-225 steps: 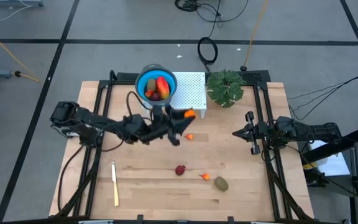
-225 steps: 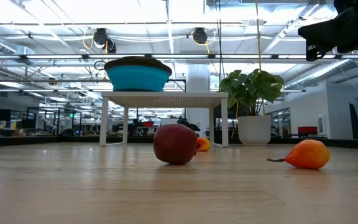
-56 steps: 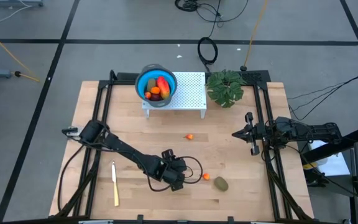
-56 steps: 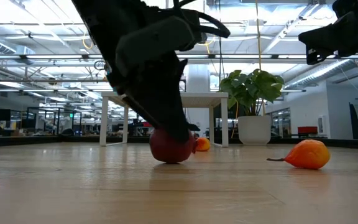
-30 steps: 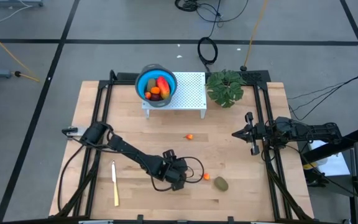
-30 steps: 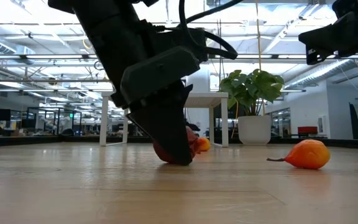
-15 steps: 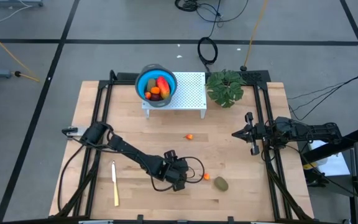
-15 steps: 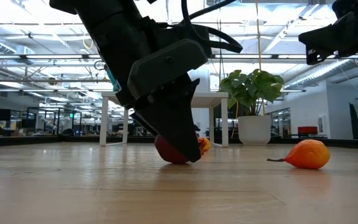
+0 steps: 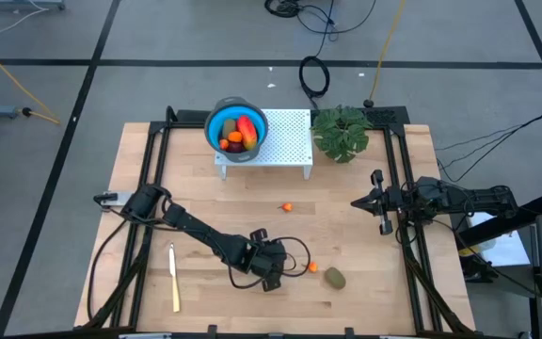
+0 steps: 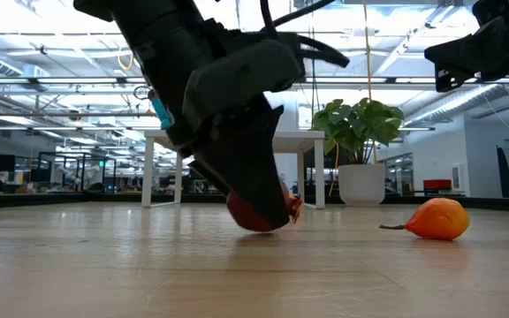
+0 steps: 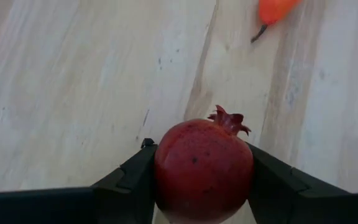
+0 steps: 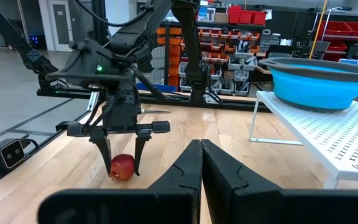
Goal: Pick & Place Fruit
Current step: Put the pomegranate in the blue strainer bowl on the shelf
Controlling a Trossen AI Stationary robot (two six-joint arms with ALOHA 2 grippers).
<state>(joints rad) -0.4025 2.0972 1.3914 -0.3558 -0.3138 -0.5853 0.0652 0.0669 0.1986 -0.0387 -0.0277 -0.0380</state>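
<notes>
A dark red ball with a small crown (image 11: 202, 171), one of the fruit, lies on the wooden table near its front middle. My left gripper (image 9: 273, 275) reaches slanting down over it and is shut on it. In the low view the ball (image 10: 256, 217) shows behind the near finger, its underside on the table. Close by lie a small orange fruit (image 9: 312, 267) and an olive-brown oval (image 9: 334, 279). A tiny orange one (image 9: 288, 206) lies farther back. My right gripper (image 9: 381, 202) waits shut at the table's right side. My left gripper pinches the red ball between its two fingers (image 11: 132, 180), one on each of its opposite sides (image 11: 163, 168) at the widest part. The fingers come slanting down from the table's left. The ball's crown (image 11: 229, 119) points away from the gripper, and the ball rests on the table.
A blue bowl (image 9: 236, 128) holding several fruit stands on a white perforated stand (image 9: 288, 141) at the back. A green plant (image 9: 342, 132) stands to its right. A cream knife (image 9: 174, 276) lies at the front left.
In the low view, the left gripper's near finger has moved a little toward the table's right. The red ball has slid slightly the same way, staying on the table.
</notes>
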